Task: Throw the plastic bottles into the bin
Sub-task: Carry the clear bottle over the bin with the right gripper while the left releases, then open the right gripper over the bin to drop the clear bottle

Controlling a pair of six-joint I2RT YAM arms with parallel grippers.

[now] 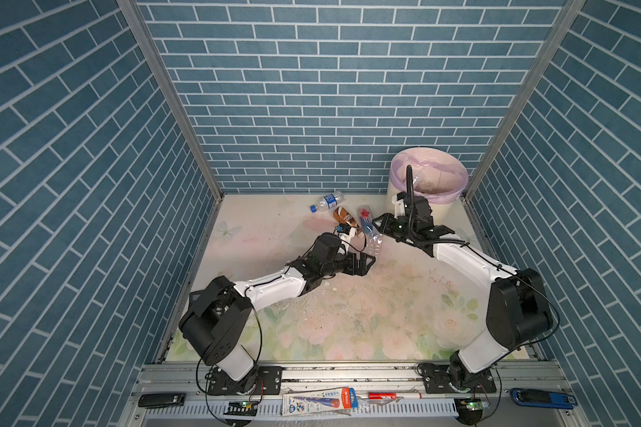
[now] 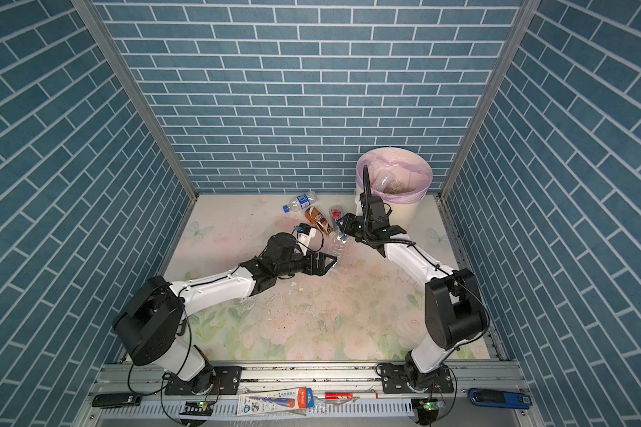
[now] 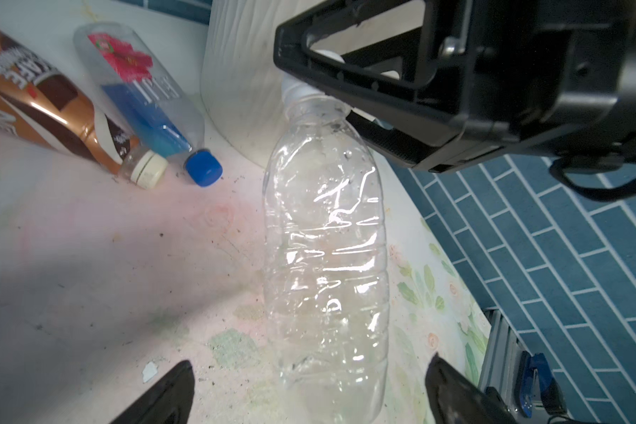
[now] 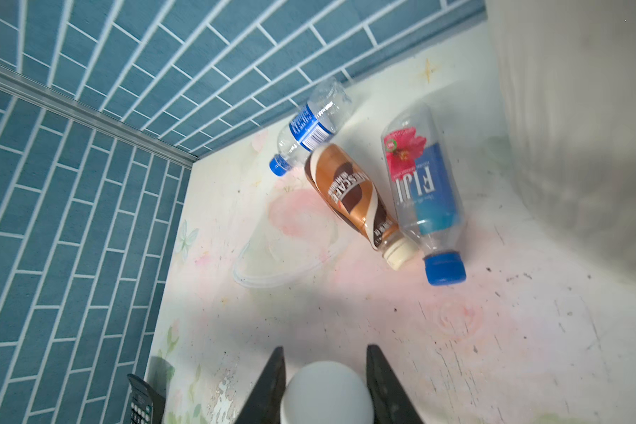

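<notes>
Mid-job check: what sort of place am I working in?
Likely a staged robot test booth, not a real room: brick-print wall panels on aluminium posts, floral tabletop, left arm and right arm bolted to a front rail.

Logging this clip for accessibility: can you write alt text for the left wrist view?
A clear, label-less bottle is pinched at its white cap by the right hand, its base between the fingertips of the open left hand, untouched. Behind lie a brown Nescafe bottle and a Fiji bottle, side by side near the ribbed bin.
</notes>
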